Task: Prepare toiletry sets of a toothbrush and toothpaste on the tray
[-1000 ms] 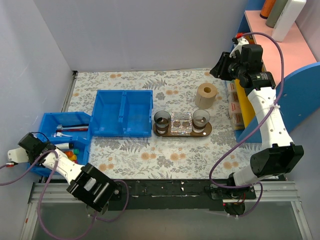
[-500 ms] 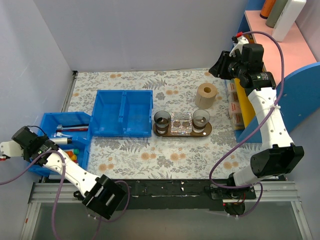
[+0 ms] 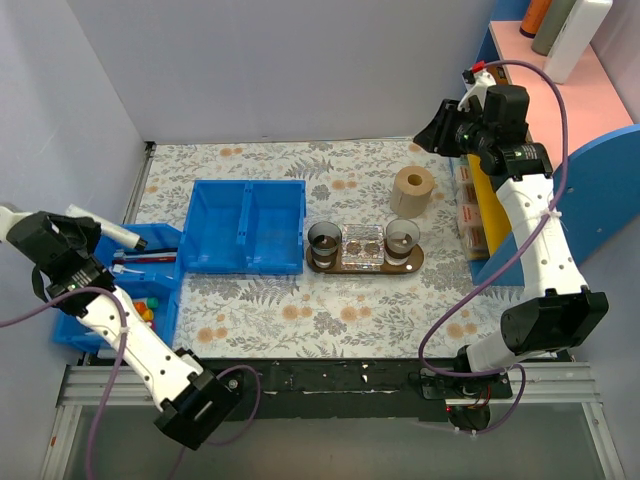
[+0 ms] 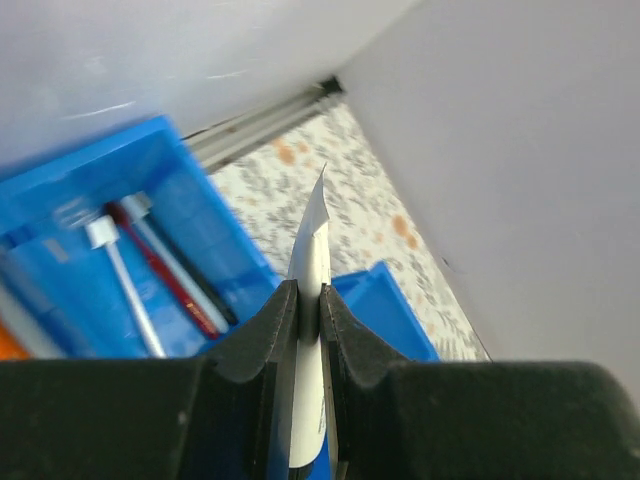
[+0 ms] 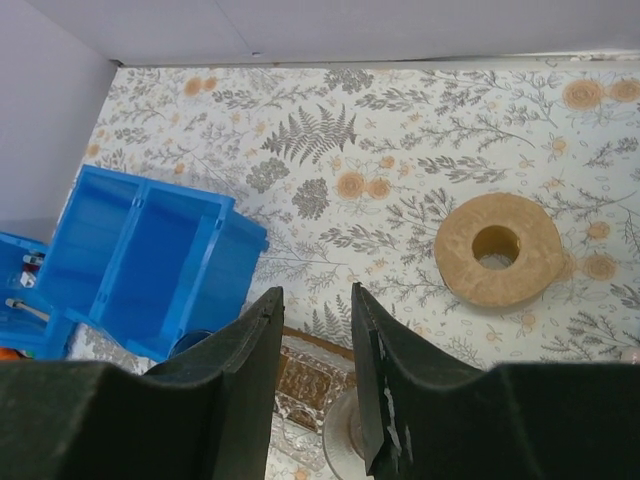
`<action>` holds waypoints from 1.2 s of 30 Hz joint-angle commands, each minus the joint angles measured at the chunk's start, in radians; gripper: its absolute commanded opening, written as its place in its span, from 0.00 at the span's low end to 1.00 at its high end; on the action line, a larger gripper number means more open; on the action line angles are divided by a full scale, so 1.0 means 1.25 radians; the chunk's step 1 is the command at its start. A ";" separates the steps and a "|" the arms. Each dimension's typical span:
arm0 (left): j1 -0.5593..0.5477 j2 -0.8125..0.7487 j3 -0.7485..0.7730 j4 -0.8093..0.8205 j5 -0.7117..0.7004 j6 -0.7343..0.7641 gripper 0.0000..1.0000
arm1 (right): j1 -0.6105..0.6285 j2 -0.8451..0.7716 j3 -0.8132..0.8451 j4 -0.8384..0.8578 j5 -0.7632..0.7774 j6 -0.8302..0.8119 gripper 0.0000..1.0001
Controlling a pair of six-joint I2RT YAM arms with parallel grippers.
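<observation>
The floral tabletop carries a double blue bin and, at its left edge, another blue bin holding toothbrushes. The tray lies mid-table, just right of the double bin, bearing two dark cups. A paper roll stands behind it. The right gripper hovers with its jaws partly apart and empty. The left gripper has its jaws pinched on a flat white piece, on which no lettering is legible.
</observation>
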 commanded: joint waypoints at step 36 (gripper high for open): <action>-0.959 0.754 0.821 -0.130 -0.379 -0.165 0.00 | 0.411 0.233 0.407 -0.128 0.093 -0.066 0.63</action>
